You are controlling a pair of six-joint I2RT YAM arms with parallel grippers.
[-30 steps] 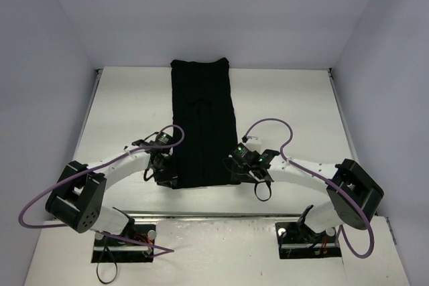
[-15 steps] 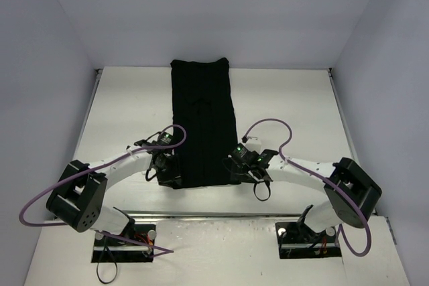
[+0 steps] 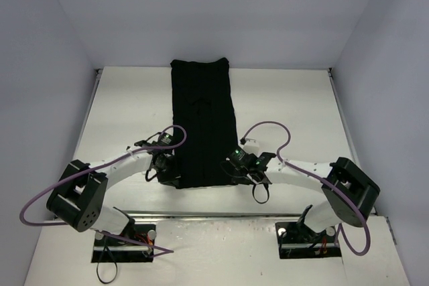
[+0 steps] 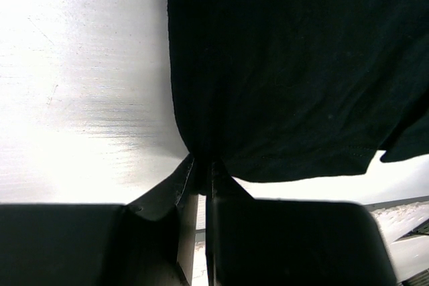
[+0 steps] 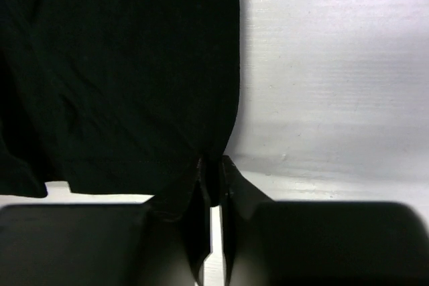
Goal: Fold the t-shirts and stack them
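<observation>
so, black t-shirt (image 3: 202, 122) lies as a long narrow strip down the middle of the counter (image 3: 295, 112). left gripper (image 4: 200, 165) jaws pinch its near left corner, right gripper (image 5: 212, 169) jaws pinch its near right corner.

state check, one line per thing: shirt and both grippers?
plain black cloth t-shirt: folded into a long narrow strip, lying flat on the white table, pinched at both near corners
left gripper: shut on the t-shirt's near left corner
right gripper: shut on the t-shirt's near right corner
</observation>
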